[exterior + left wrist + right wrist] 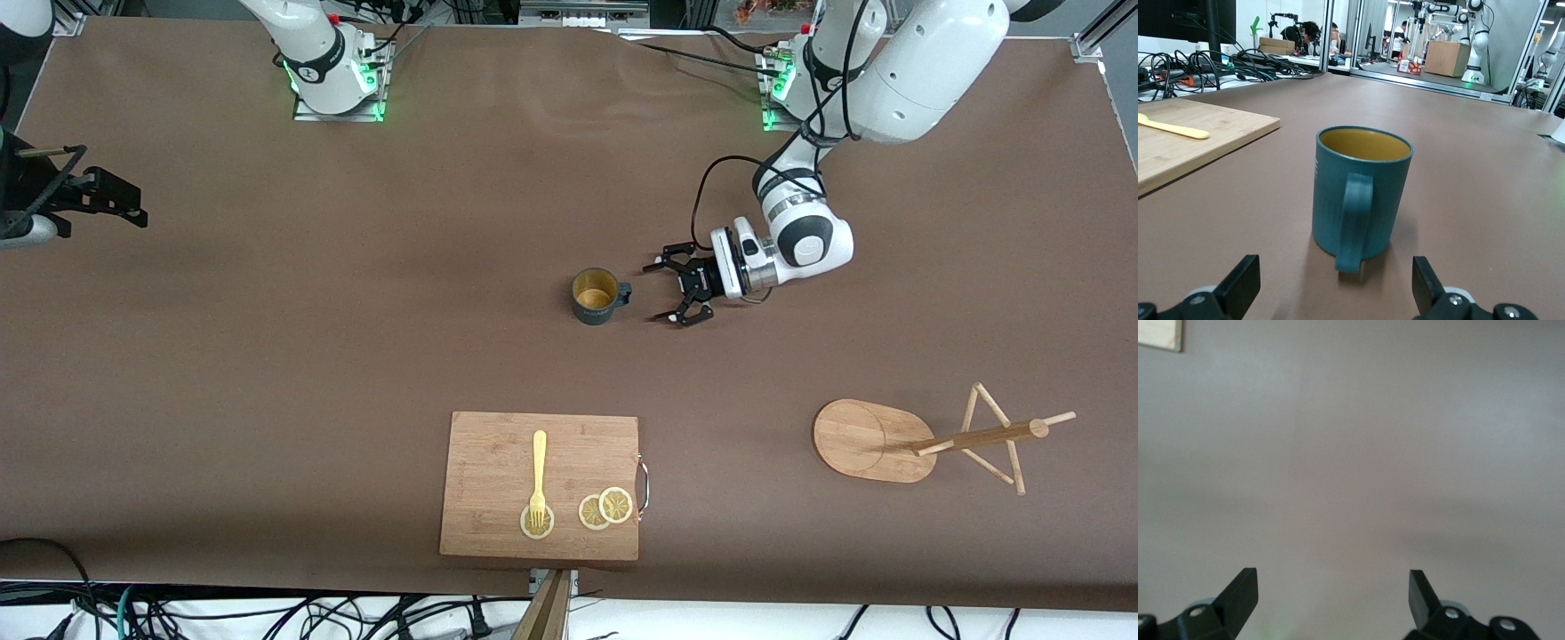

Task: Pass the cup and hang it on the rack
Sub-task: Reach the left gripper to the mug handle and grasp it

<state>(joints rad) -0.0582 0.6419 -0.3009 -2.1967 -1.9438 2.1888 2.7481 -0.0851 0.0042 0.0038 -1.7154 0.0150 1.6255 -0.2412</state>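
The dark teal cup (596,295) stands upright on the brown table, its tan inside showing and its loop handle (626,291) turned toward my left gripper. My left gripper (656,292) is open and empty, low over the table just beside the handle, not touching it. In the left wrist view the cup (1361,193) stands straight ahead, its handle between the lines of the open left gripper (1336,287). The wooden rack (867,440) is nearer the front camera, toward the left arm's end. My right gripper (133,206) waits open at the right arm's end; in the right wrist view the right gripper (1331,593) is over bare table.
A rectangular wooden cutting board (498,453) lies near the table's front edge, with a yellow fork (538,471) and lemon slices (605,508) on it. The board (1198,133) also shows in the left wrist view.
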